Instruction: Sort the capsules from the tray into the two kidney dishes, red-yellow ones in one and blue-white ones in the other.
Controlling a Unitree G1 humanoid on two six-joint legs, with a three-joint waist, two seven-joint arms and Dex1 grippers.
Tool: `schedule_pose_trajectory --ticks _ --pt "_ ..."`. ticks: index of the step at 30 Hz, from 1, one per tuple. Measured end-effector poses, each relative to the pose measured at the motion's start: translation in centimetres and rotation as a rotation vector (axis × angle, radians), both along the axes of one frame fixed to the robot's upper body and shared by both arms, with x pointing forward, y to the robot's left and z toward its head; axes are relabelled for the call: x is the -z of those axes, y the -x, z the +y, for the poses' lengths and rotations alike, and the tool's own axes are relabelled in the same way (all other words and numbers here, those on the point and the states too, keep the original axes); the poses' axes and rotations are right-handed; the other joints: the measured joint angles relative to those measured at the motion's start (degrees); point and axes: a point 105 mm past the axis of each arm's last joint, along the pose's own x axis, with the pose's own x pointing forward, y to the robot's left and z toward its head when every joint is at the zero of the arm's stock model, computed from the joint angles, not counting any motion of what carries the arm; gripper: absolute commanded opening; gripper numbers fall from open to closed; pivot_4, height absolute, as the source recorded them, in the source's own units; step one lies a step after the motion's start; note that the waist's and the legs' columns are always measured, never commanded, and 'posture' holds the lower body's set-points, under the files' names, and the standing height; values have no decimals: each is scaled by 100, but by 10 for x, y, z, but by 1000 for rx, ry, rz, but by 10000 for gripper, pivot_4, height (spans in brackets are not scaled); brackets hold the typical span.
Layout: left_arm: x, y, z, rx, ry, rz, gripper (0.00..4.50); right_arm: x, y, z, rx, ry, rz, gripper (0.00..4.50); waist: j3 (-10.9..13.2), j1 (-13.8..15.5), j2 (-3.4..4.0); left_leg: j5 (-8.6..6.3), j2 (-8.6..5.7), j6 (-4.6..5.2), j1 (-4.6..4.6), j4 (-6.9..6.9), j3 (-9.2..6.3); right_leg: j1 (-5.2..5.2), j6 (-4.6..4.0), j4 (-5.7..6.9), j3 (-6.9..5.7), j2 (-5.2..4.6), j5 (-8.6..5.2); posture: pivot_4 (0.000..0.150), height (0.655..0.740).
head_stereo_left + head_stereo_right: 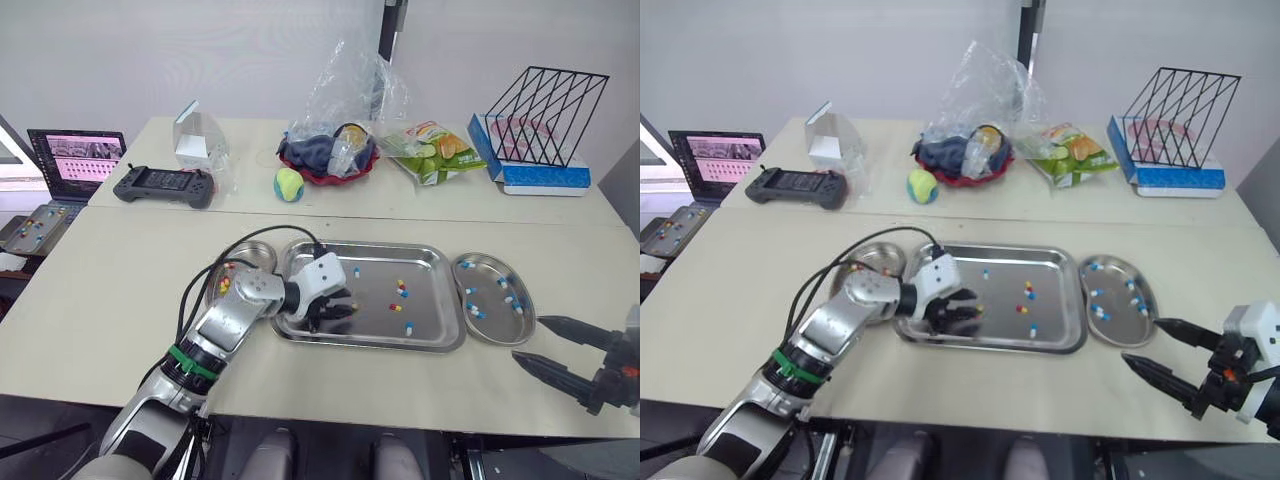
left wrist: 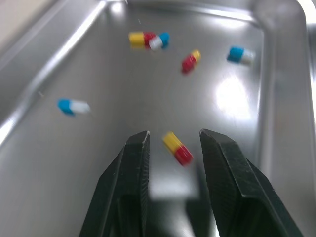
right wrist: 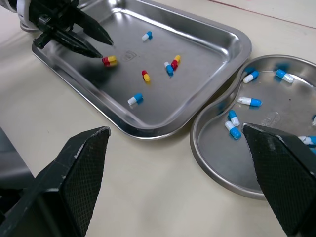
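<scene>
Left tool [image 2: 174, 133] parted around red-yellow capsule [image 2: 178, 149] in tray [image 2: 279, 103] — seemingly not touching, right tool [image 1: 528, 338] spread wide — empty

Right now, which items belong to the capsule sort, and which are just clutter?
Job: tray; red-yellow capsule between the fingers of the open left gripper; left kidney dish; right kidney dish holding blue-white capsules; open right gripper.

Clutter: laptop; game controller; ball; red bowl; snack bag; blue box.
</scene>
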Motion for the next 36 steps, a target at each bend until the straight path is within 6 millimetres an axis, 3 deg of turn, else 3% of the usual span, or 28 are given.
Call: schedule_pose_trajectory --ticks 12,18,31,36 --pt "5 2 -6 -18 -19 16 16453 -3 -3 4 3 14 -19 45000 0 11 0 0 0 0 0 0 0 7 2 -10 0 0 0 1500 7391" --pt "6 1 -12 -42 -7 27 360 -2 -7 4 9 22 -26 45000 0 9 0 0 0 0 1 0 0 8 2 -10 0 0 0 1500 7391" --pt "5 1 -10 -50 -2 55 360 -1 -9 6 6 28 -27 45000 -1 6 0 0 0 0 3 0 0 11 2 -12 -1 0 0 1500 7391" --pt "-11 -2 0 -65 75 111 360 -4 -9 9 -16 20 -35 45000 0 1 0 0 0 0 2 0 -1 9 3 -10 -1 0 -1 1500 7391"
